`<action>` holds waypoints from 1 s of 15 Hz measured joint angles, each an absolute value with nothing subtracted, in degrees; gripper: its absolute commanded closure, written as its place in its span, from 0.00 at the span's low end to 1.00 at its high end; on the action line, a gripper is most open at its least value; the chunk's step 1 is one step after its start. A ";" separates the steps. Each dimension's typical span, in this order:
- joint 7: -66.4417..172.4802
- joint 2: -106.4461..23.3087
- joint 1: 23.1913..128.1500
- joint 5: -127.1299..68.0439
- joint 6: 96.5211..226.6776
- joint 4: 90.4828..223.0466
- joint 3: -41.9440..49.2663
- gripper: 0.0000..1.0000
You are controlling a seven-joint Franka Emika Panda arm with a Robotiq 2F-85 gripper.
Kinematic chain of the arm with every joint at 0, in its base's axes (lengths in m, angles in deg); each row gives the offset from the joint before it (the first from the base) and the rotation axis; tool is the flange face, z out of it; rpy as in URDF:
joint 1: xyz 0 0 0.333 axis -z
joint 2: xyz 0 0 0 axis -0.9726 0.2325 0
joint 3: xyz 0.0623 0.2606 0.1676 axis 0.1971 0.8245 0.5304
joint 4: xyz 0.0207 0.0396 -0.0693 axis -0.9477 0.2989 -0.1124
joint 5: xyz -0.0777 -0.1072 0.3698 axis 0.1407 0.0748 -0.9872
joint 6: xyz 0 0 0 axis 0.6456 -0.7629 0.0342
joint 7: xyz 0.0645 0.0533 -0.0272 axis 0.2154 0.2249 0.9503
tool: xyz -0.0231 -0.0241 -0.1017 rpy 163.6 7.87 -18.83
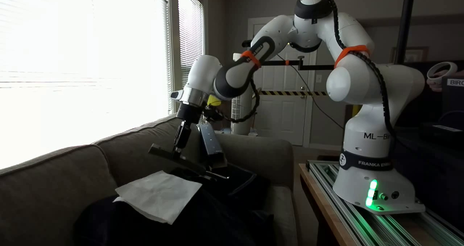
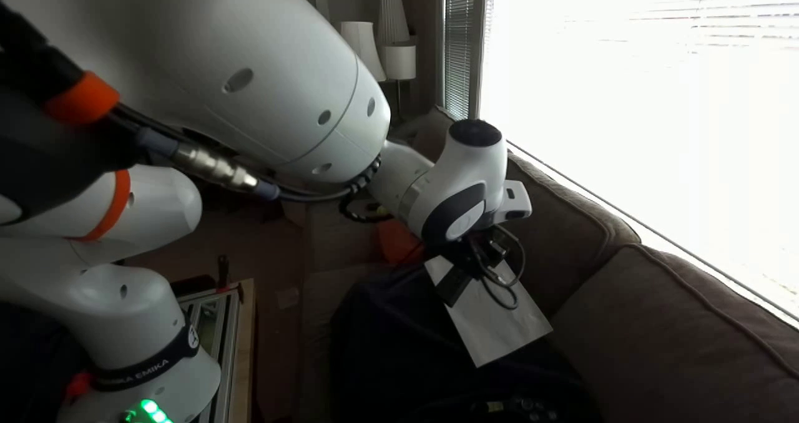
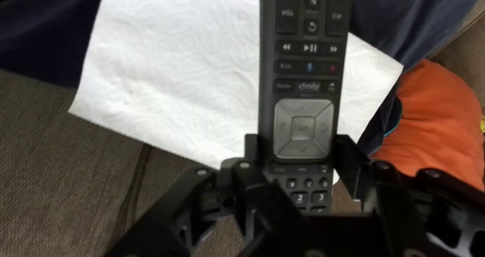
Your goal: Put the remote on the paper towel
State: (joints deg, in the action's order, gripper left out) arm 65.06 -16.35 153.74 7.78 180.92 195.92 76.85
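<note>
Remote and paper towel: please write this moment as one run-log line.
pincer: closed on remote | remote: tilted | paper towel: on dark cloth | placement: not yet done

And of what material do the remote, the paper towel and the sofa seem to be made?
The remote: probably hard plastic, mostly matte black, judging by its moulded-looking buttons. The paper towel: apparently thin paper, matte white, with embossed-looking swirls. The sofa: likely woven cloth, dull brownish grey, as its fine weave suggests; the fibre I cannot tell.
</note>
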 measured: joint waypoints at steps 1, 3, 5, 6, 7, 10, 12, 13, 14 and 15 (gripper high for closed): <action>68.33 -16.19 154.58 6.60 176.46 193.27 78.88 0.73; 74.26 -15.98 154.39 6.13 168.40 188.16 81.10 0.73; 80.23 -15.22 153.28 6.08 163.42 184.83 81.77 0.73; 84.04 -15.21 152.29 4.71 162.91 184.14 81.10 0.73; 87.84 -15.54 150.84 3.23 162.91 183.91 79.79 0.73; 96.12 -16.42 144.18 0.72 163.06 184.37 74.97 0.73; 100.69 -17.32 138.55 -0.36 163.08 184.41 70.97 0.73; 103.09 -17.92 135.63 -0.84 163.08 184.24 68.74 0.73; 105.44 -18.64 132.81 -1.34 163.08 183.94 66.40 0.73; 107.91 -19.51 129.77 -1.93 162.96 183.33 63.69 0.73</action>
State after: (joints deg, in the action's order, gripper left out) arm 107.91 -19.51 129.77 -1.93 162.96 183.33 63.69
